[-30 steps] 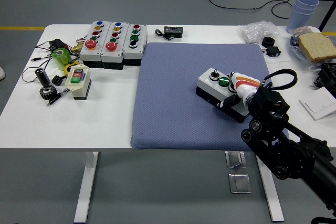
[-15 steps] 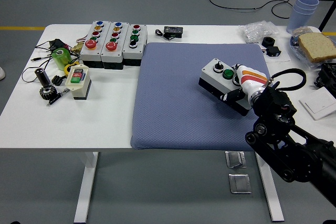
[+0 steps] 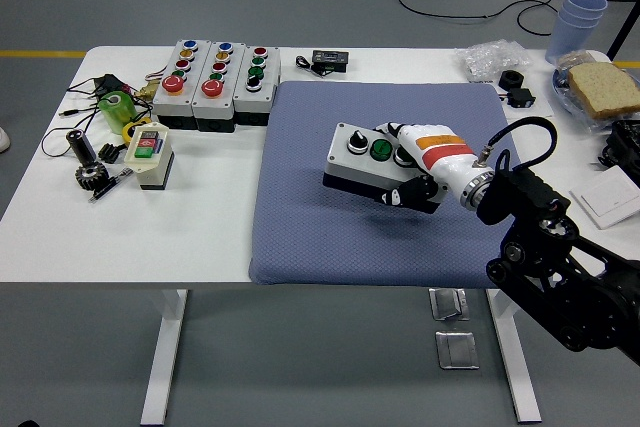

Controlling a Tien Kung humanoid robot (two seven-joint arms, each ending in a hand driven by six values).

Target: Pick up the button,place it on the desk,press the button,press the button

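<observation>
Over the middle of the blue mat (image 3: 320, 237) on the surface (image 3: 200, 217), the right robot hand (image 3: 425, 162) clasps the button box (image 3: 372, 162) by its right end, seemingly lifted clear, probably to set it down.

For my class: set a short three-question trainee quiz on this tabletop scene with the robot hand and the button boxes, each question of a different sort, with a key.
1. True or false: the right hand grasps the button box over the blue mat.
2. Which colour is the round button on top of that box? A red, B green, C yellow.
3. Fill in: the three button boxes in a row stand on the white table to the mat's far ____.

Key: 1 true; 2 B; 3 left.
</observation>
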